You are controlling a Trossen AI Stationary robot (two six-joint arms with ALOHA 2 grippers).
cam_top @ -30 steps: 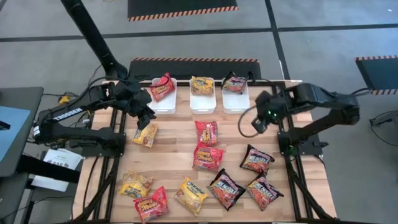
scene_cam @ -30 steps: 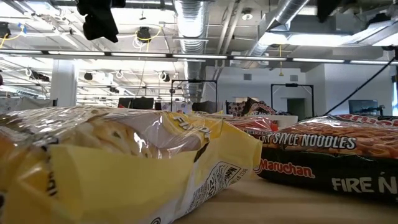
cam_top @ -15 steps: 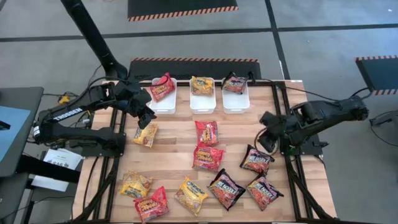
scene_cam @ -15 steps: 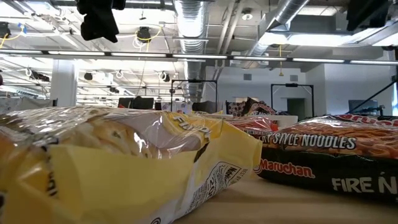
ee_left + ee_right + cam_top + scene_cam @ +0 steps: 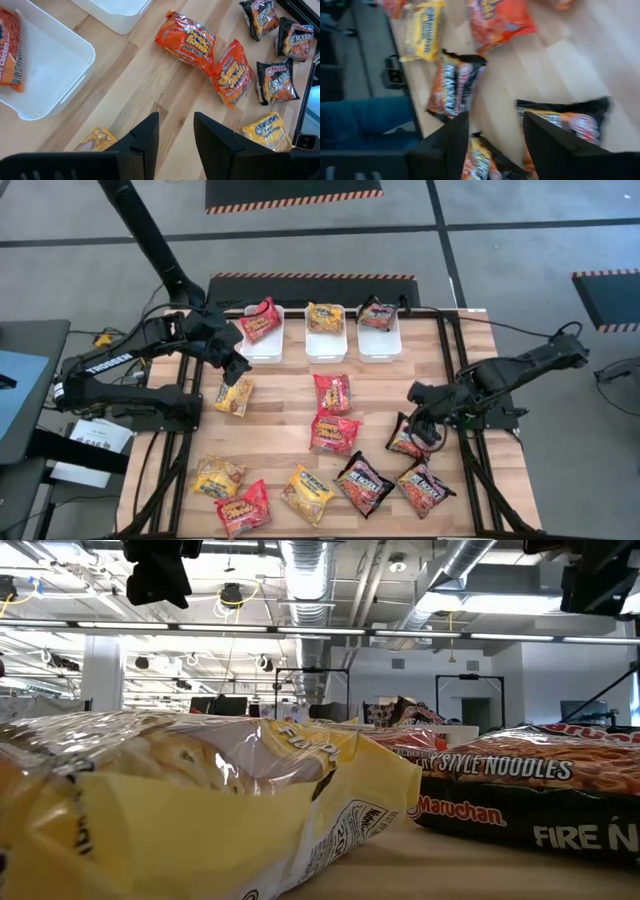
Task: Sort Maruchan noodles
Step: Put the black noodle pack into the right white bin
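Maruchan noodle packets lie flat across the table: two red ones [image 5: 332,392] [image 5: 335,432] in the middle, and yellow, red and dark ones along the near edge. My left gripper [image 5: 235,370] hangs open above the table, just far of a yellow packet [image 5: 235,395] whose corner [image 5: 95,140] shows beside its fingers. My right gripper [image 5: 422,425] hovers open over a dark packet [image 5: 408,440] at the right. That packet [image 5: 565,117] shows beside one finger, with another dark packet low in the gap. Neither gripper holds anything.
Three white tubs [image 5: 262,345] [image 5: 326,348] [image 5: 379,348] stand in a row at the far edge, holding a red, a yellow and a dark packet. A yellow packet [image 5: 200,800] and a dark one [image 5: 530,790] lie close before the low camera. Bare wood lies between the tubs and the packets.
My right gripper has swung from beside the right tub toward the near edge and down, and now hovers over the dark packet at the right. The packets have not moved.
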